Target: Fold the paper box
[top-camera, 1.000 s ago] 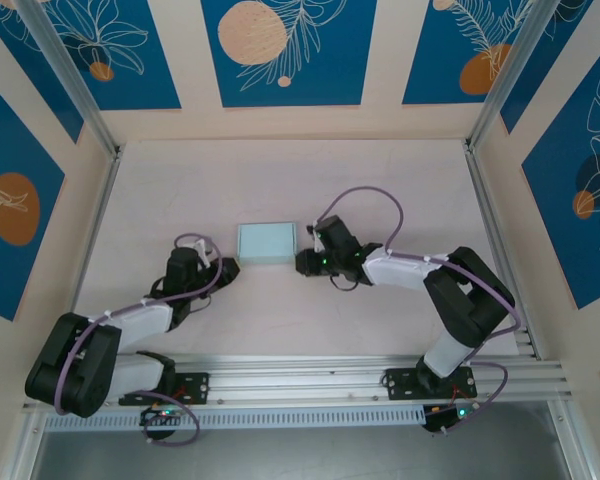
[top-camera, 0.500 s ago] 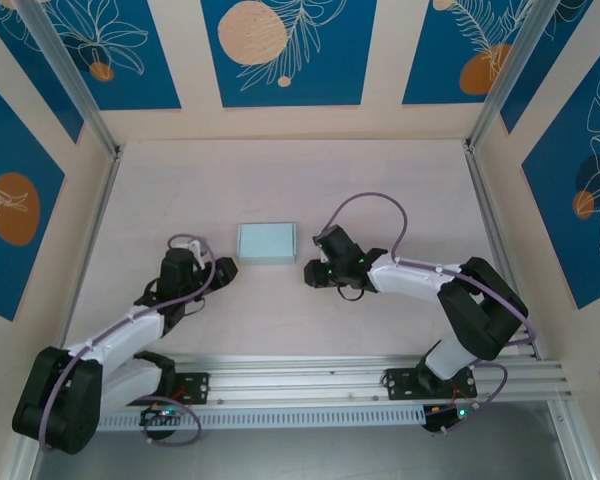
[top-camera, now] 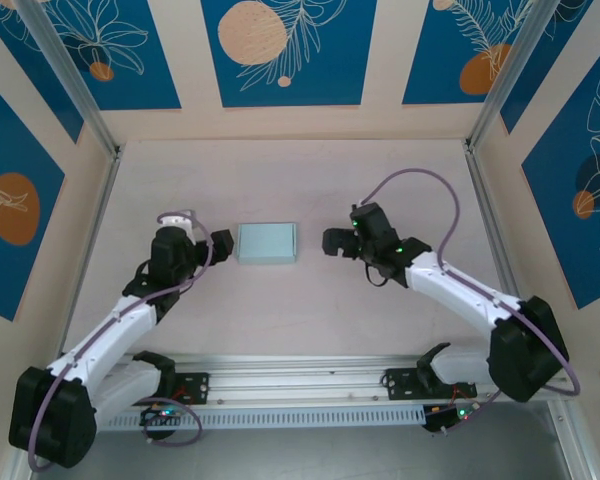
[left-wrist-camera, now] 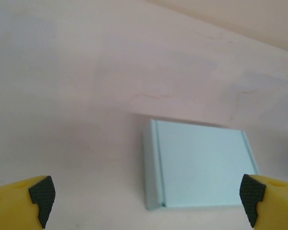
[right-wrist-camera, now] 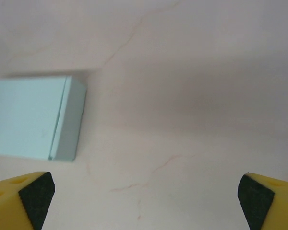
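1. Centrally on the pale table point(top-camera: 280, 180) lay the paper box point(top-camera: 267, 243). It was a closed, light-blue rectangle resting flat on its broad face, between the two grippers.
2. Box condition: from the left wrist camera the box point(left-wrist-camera: 199, 165) showed a crease line running just inside each short edge. From the right wrist camera one short side wall of the box point(right-wrist-camera: 33, 117) was seen standing upright from the table.
3. Left gripper point(top-camera: 220, 245): it sat just beside the left end of the box, with a narrow strip of table showing between them from overhead. Its jaws were spread wide, the black pads point(left-wrist-camera: 42, 191) at opposite lower corners of the wrist view, grasping nothing. The box lay ahead of them, nearer the right-hand pad; contact there could not be judged.
4. Right gripper point(top-camera: 332, 241): it stood off the right end of the box, clearly apart. Its jaws were likewise released, pads point(right-wrist-camera: 36, 191) wide apart and empty, with bare table between them.
5. Surroundings: blue patterned wall panels point(top-camera: 280, 50) enclosed the cell, and an aluminium rail point(top-camera: 310, 380) carried both arm bases at the near edge.
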